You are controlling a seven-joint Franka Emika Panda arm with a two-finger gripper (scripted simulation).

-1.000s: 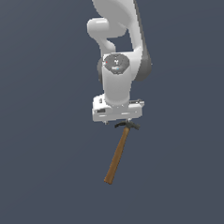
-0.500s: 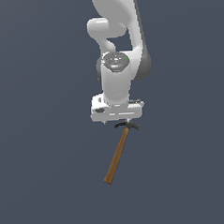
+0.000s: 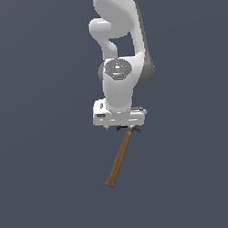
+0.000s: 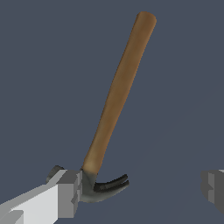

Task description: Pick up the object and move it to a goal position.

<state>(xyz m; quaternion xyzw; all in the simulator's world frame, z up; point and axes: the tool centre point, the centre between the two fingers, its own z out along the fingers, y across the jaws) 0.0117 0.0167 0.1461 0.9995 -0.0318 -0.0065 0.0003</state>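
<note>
Panda arm (image 3: 119, 48) moved slightly over the last second, hammer pose unchanged. The claw hammer (image 3: 119, 156) lies just below the end effector (image 3: 128, 128), handle slanting down. Fingers spread: one finger (image 4: 65, 192) touches the head, the other stands well apart. No grasp yet; goal unmarked.

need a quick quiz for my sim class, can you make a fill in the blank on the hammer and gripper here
1. The hammer has a handle coloured ____.
2. In the wrist view the gripper has its jaws ____.
3. One finger sits beside the hammer's dark ____.

Missing words: brown; open; head
</note>
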